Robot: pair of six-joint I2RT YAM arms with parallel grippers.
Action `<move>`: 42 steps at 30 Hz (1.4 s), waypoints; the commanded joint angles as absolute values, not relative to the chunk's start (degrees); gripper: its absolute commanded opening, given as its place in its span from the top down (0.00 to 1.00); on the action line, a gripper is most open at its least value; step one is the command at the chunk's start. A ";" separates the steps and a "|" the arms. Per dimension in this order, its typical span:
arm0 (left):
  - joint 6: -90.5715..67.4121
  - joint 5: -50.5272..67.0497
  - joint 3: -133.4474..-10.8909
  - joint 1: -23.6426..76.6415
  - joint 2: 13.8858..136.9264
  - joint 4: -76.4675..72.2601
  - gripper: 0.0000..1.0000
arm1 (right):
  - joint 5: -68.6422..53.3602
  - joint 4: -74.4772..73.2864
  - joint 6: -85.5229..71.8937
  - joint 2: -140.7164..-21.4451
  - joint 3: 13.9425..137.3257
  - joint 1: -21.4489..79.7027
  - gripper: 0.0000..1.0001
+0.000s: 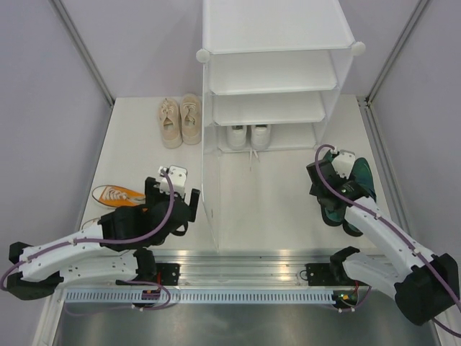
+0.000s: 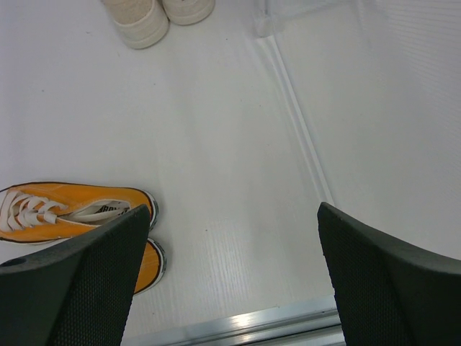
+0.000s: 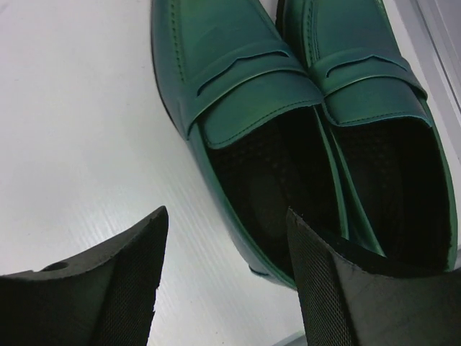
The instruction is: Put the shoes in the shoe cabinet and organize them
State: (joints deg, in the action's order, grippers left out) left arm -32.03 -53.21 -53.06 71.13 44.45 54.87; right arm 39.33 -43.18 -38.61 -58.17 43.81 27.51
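Observation:
The white shoe cabinet point(image 1: 277, 32) stands at the table's middle back, with the white sneakers point(image 1: 248, 135) on its bottom tier. The cream sneakers point(image 1: 180, 121) sit left of it. The orange sneakers point(image 1: 115, 194) lie at the left, partly under my left arm. My left gripper point(image 1: 173, 184) is open and empty over bare floor point(image 2: 234, 209), right of the orange sneakers point(image 2: 65, 213). The dark green shoes point(image 1: 359, 184) lie right of the cabinet. My right gripper point(image 1: 333, 179) is open point(image 3: 227, 211), its jaws straddling the outer wall of the left green shoe point(image 3: 238, 79) near its heel.
The cabinet's side panel point(image 2: 382, 94) is close to the right of my left gripper. The cream sneakers' soles point(image 2: 144, 21) show ahead of it. A metal rail point(image 1: 238, 270) runs along the near edge. Grey walls close in both sides.

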 commanded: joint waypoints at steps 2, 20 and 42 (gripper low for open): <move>-29.18 -52.03 -53.09 70.84 41.93 51.51 0.00 | 32.80 -34.99 -35.25 -62.57 40.35 22.24 0.29; -27.42 -52.65 -52.82 70.84 36.74 50.27 0.00 | 16.01 -28.03 -29.10 -62.06 39.28 20.74 0.99; -27.16 -53.26 -52.73 70.84 35.42 50.19 0.00 | 11.15 -10.02 -16.35 -75.05 53.51 24.08 0.99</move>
State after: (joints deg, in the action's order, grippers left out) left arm -28.95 -52.36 -53.04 71.09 36.27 52.07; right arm 7.25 -20.03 -20.99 -73.23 46.74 23.79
